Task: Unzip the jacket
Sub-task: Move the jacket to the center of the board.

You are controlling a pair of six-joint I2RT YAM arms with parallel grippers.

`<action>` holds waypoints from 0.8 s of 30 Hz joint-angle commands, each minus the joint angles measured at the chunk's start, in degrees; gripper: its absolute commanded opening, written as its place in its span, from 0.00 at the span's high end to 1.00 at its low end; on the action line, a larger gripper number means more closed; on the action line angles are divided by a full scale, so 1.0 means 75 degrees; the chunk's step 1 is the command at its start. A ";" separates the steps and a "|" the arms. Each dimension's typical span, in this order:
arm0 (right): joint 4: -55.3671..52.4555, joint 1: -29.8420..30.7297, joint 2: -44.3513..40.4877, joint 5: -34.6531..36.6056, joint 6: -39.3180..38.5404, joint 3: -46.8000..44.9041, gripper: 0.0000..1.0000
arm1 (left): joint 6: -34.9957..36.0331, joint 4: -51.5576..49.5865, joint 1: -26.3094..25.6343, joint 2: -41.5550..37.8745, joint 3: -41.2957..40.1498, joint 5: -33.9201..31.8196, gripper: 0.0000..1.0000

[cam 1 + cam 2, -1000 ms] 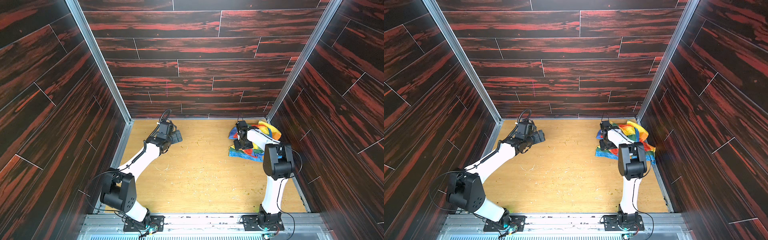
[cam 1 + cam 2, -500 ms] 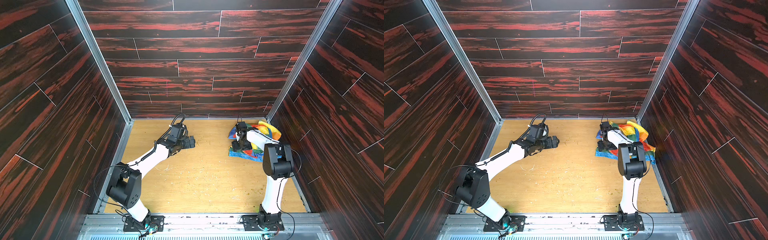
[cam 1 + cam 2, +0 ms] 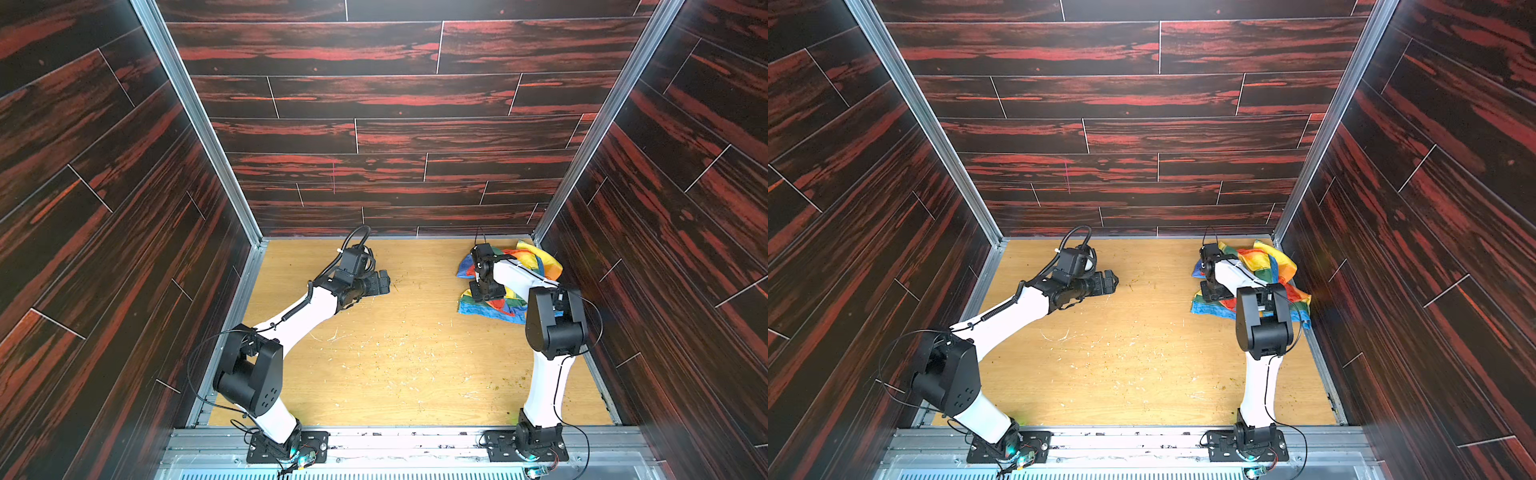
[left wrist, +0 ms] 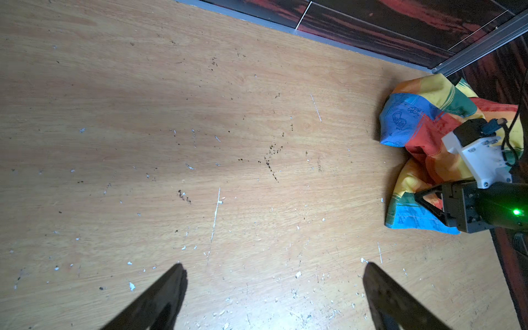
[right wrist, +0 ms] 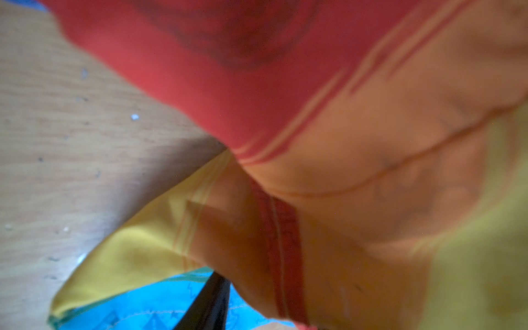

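Reaching onto the crumpled jacket [image 3: 540, 259] — right gripper [image 3: 482, 296], jaw state impossible to tell.
Left gripper [image 4: 273, 265] hovers well apart, jaws spread wide.

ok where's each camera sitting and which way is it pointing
Top views: high overhead, looking down; left arm, right arm, jacket in far right corner.
Left wrist: over the open left gripper, facing across the tabletop to jacket and right gripper.
Right wrist: close against jacket fabric; one dark finger shows.
Shared: the jacket.
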 commanded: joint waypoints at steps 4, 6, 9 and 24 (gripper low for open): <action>-0.0008 0.0009 0.0360 -0.0023 0.0080 0.0037 0.71 | -0.0037 -0.0197 0.0000 -0.0135 0.0193 -0.0613 0.08; 0.0035 0.0020 0.0285 -0.0215 0.0050 0.0041 0.80 | -0.0079 -0.0279 0.0000 -0.0258 0.0156 -0.1024 0.11; 0.0218 0.0094 0.0021 -0.0737 0.0049 -0.0041 0.95 | -0.0218 -0.0390 0.0001 -0.0507 0.0000 -0.1678 0.18; 0.0918 0.3294 -0.1166 -0.3021 0.0256 -0.0291 1.00 | -0.1348 -0.0937 0.1584 -0.2980 -0.1502 -0.3787 0.29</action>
